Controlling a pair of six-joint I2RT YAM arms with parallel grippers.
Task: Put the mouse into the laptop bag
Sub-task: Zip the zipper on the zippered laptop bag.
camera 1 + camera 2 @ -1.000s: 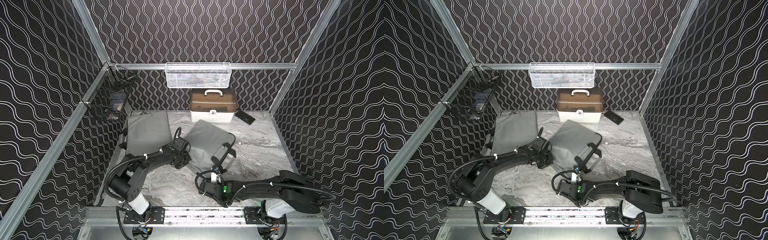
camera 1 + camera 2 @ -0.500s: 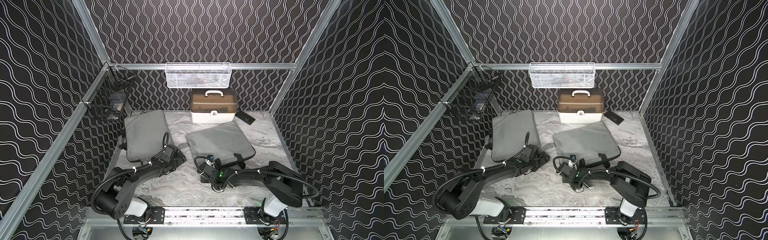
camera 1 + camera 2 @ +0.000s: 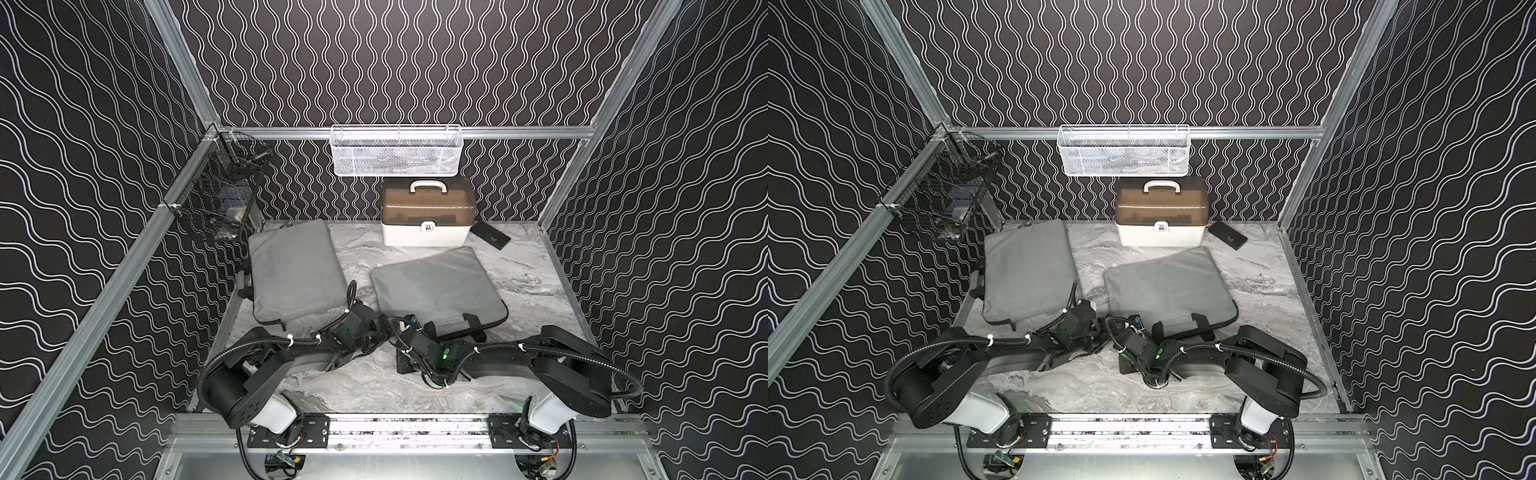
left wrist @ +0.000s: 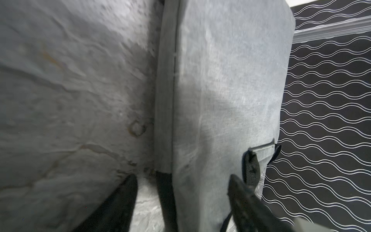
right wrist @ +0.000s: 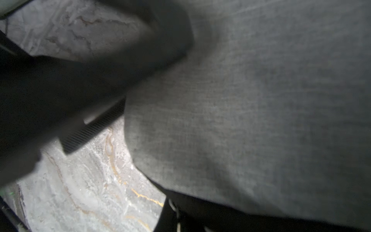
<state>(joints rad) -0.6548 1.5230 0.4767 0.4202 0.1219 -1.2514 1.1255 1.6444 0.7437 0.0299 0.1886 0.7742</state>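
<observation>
Lying at the near edge of the bag (image 3: 436, 286), my left gripper (image 3: 383, 327) stands open, holding nothing. My right gripper (image 3: 404, 332), beside it, is closed; any hold is hidden.

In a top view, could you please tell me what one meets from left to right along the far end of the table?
Black wire basket, far grey laptop bag, storage box with white handle, flat black object.

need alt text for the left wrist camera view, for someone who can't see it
A flat grey fabric laptop bag lies on the grey marbled tabletop, one seamed edge in view. The left gripper's two black fingertips stand apart near the bag's black strap handle, with a wavy-patterned black wall behind.
</observation>
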